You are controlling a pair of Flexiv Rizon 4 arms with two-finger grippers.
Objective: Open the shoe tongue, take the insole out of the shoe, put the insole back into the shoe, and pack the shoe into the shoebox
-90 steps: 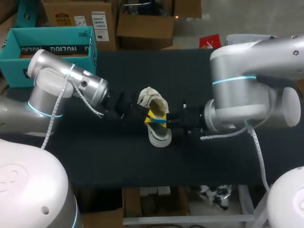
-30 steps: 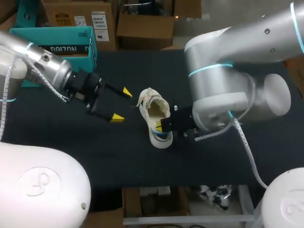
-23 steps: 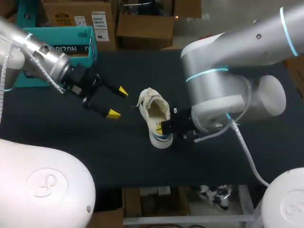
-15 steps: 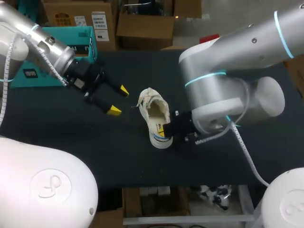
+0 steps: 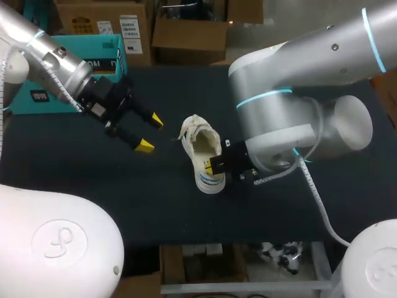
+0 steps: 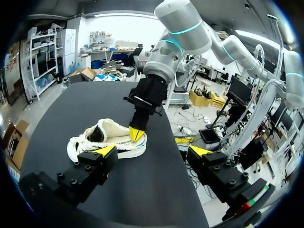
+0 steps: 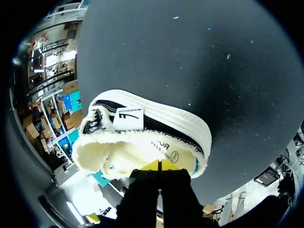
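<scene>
A black table (image 5: 155,211) has a teal shoebox (image 5: 37,45) at its far left. A white shoe (image 5: 201,146) lies mid-table, its long axis running near to far. The right gripper (image 5: 214,165), fingers pressed together, touches the shoe's near right rim. The left gripper (image 5: 149,131), spread wide, hangs apart to the shoe's left.

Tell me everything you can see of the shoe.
The shoe is a low cream-white sneaker with a fleecy cream lining, a ribbed white rubber sole and a dark side panel that carries a white label. It stands on its sole near the middle of the black table, its mouth spread wide and its tongue folded toward the toe. The right gripper has its jaws together at the heel end of the opening. The left gripper is open and apart from it.
</scene>
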